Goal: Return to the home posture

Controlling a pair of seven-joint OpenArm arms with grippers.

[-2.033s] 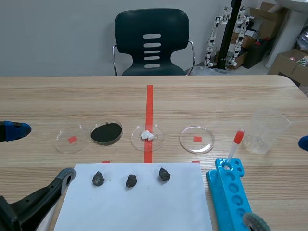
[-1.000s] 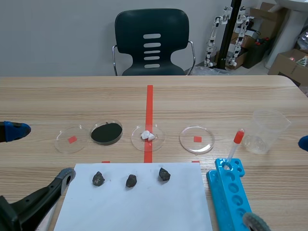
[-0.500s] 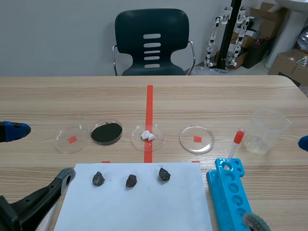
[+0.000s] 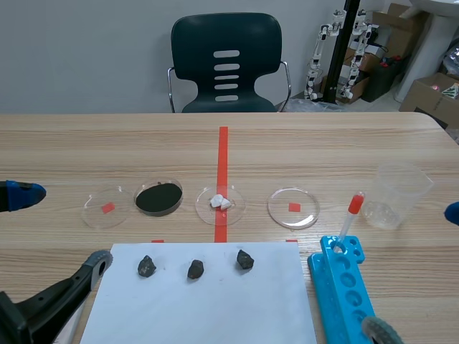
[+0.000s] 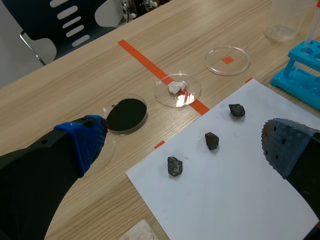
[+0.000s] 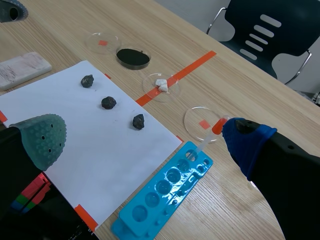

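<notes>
Left claw (image 5: pixel 182 145): fingers apart, empty, at white sheet's (image 4: pixel 208 301) far left corner.
Right claw (image 6: pixel 142 141): apart, empty, right of sheet.
Advice: retract slowly, clearing blue rack (image 4: pixel 341 287).

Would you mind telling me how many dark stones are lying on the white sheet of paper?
3, in a row on the white sheet: left stone, middle stone, right stone. None appears hidden.

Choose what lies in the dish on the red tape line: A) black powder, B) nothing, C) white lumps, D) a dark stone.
C: the middle dish holds white lumps; the black powder fills the dish beside it.
</notes>
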